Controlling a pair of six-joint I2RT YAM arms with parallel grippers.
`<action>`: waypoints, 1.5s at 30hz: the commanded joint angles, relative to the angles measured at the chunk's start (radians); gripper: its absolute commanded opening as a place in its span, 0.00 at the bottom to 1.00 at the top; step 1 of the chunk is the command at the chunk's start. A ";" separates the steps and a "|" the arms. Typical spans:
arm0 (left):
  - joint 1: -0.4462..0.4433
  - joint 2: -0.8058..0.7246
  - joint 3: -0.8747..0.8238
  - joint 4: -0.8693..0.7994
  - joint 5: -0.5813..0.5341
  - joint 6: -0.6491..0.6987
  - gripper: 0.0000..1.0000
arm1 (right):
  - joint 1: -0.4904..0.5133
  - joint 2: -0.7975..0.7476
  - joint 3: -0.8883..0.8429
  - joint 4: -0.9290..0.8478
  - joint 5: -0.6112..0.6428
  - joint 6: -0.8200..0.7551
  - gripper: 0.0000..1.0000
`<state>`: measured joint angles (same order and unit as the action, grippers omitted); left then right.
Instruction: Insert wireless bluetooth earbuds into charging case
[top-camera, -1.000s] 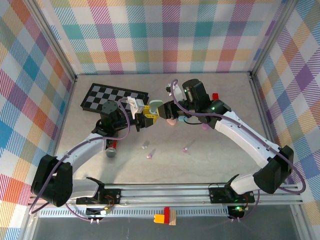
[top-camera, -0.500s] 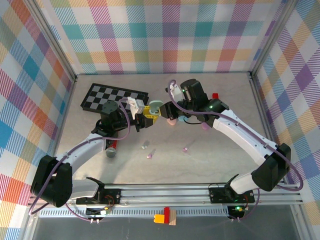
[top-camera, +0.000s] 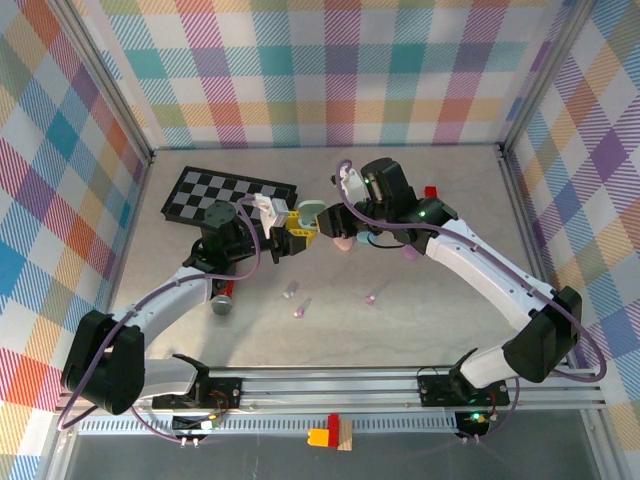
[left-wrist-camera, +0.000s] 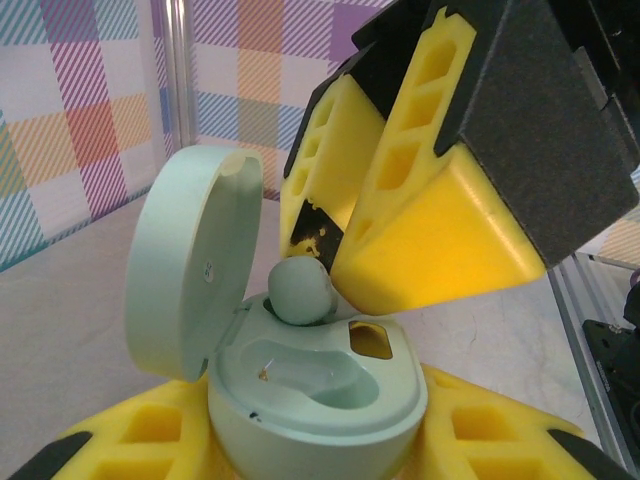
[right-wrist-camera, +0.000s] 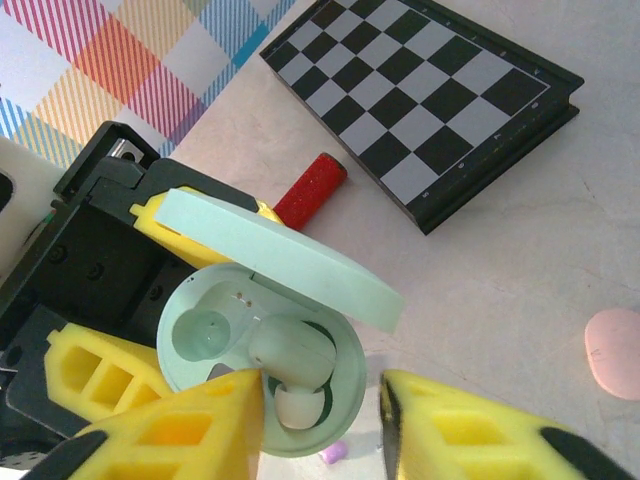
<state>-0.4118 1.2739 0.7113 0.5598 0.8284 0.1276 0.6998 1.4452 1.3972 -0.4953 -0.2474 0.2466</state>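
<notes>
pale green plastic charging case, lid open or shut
Open: the pale green plastic charging case has its lid hinged up, wells exposed.

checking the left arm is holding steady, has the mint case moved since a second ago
No. The mint case in the left gripper sits just as far to the right of the chessboard as it did before.

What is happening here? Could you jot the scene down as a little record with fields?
Left gripper: shut on the mint-green charging case, lid open
Right gripper: fingers apart over the case
Pale green earbud: resting in the case, under the right fingertips
On the table: loose earbuds, pink case, chessboard, red cylinder
</notes>
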 joint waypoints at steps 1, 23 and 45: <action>-0.001 -0.025 0.006 0.048 0.021 0.002 0.35 | 0.005 -0.023 0.011 0.020 -0.006 -0.009 0.38; 0.004 -0.029 0.001 0.069 0.038 -0.013 0.35 | -0.019 -0.100 -0.063 0.103 -0.014 0.041 0.47; 0.005 -0.030 -0.009 0.089 0.080 -0.023 0.36 | -0.022 -0.029 -0.020 0.064 -0.067 0.034 0.38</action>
<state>-0.4053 1.2667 0.7071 0.5816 0.8730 0.1162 0.6792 1.4021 1.3518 -0.4316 -0.2817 0.2806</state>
